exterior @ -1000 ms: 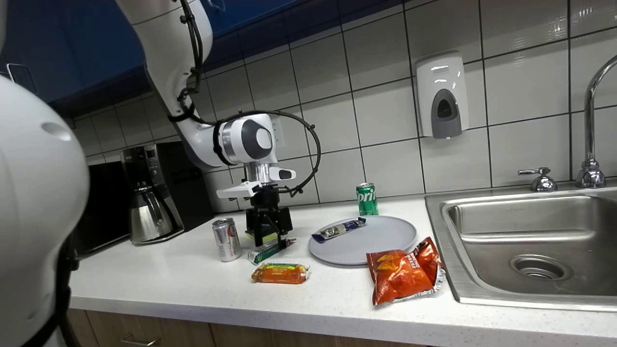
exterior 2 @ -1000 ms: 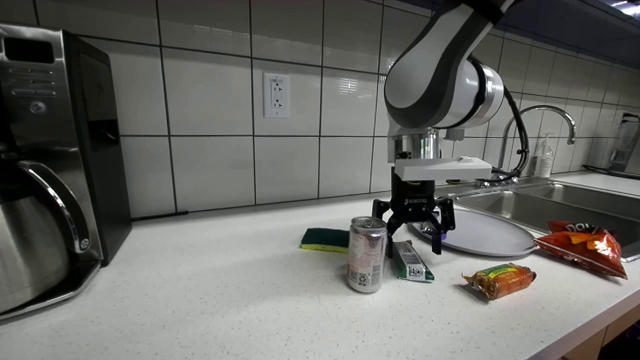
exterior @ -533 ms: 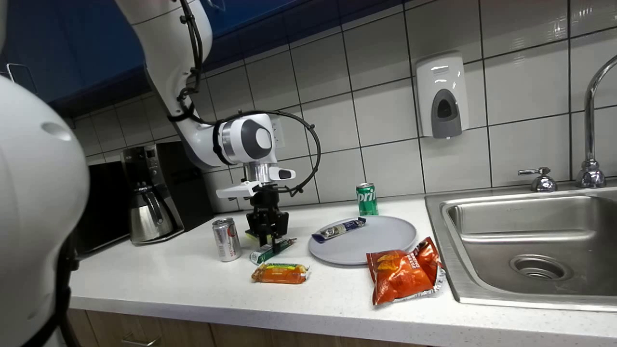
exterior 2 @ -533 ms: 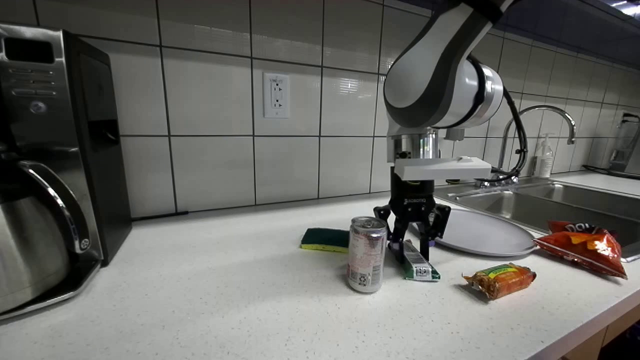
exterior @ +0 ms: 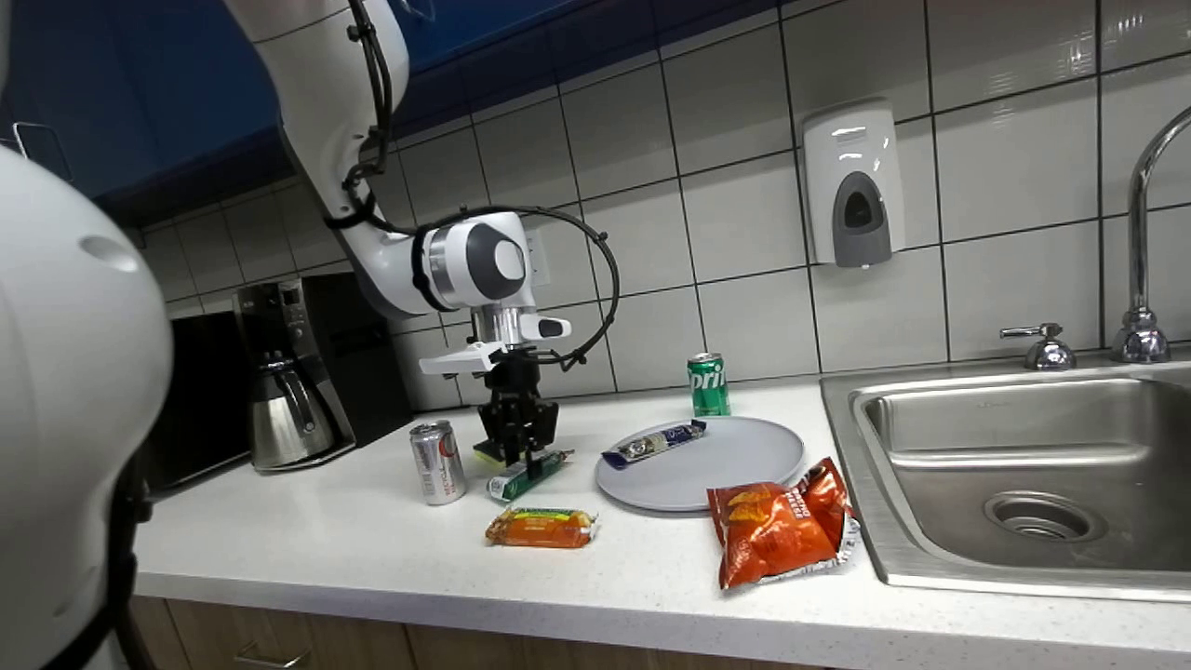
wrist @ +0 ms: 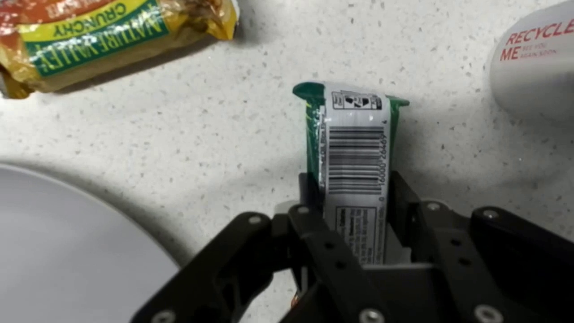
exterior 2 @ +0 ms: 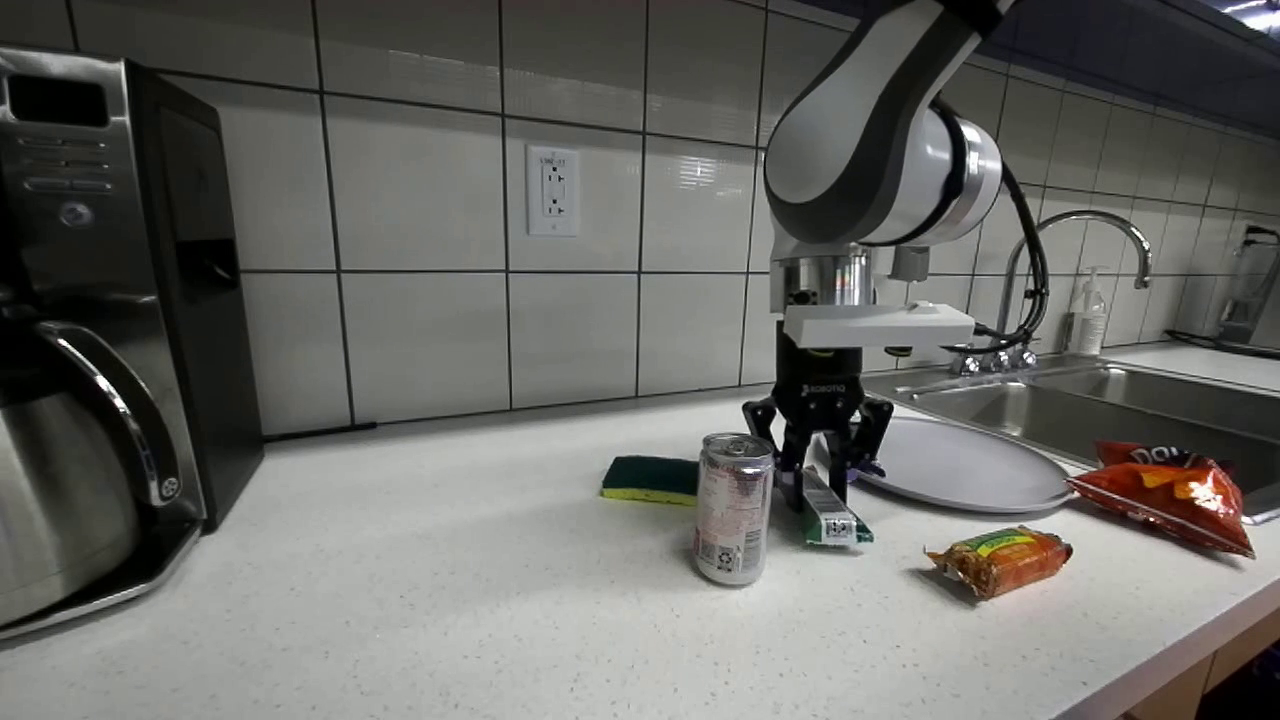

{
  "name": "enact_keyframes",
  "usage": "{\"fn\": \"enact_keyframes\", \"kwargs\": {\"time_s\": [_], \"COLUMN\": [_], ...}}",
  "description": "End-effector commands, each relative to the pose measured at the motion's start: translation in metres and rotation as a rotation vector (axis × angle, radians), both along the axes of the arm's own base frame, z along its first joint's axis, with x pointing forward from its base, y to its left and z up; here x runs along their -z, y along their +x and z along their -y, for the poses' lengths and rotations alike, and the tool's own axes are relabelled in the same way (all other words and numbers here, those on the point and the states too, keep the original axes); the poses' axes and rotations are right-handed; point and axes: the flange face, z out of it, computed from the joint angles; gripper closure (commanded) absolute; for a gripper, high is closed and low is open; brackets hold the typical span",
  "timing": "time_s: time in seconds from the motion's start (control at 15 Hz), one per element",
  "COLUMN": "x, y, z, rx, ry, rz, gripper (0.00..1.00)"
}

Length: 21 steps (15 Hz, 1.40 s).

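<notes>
Wrist view's got the green bar barcode-up, and my end effector looks clamped across its long sides, somewhere around mid-length. Using the gray plate as my landmark: the bar's just off its rim, not touching. Can't tell if it's clear of the counter.

Handling-wise, I'd guess super light, fairly stiff, probably crumbly inside, and that shiny wrapper could be slippery. So a gentle squeeze around the middle seems right imo; the flared wrapper ends are likely just film, I'd skip those.

Further out: the orange bar is near the plate, on its front side. The sponge and silver can are both farther from the plate than my bar. Blue-wrapped bar lies on the plate, chip bag is right at its rim, and the Sprite can stands behind it.
</notes>
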Motion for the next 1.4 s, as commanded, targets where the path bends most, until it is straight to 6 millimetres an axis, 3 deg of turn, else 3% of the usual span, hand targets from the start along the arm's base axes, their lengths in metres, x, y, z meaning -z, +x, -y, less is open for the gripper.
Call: {"fn": "enact_keyframes", "kwargs": {"time_s": [0.0,0.27,0.73,1.33], "x": [-0.029,-0.043,-0.056,-0.057], "y": [0.006,0.005,0.007,0.007], "z": [0.008,0.021,0.061,0.109], "rx": [0.004,0.035,0.170,0.380], "ry": [-0.010,-0.014,-0.042,-0.102], "rz": [0.031,0.054,0.098,0.108], "gripper": [0.84,0.84,0.84,0.84]}}
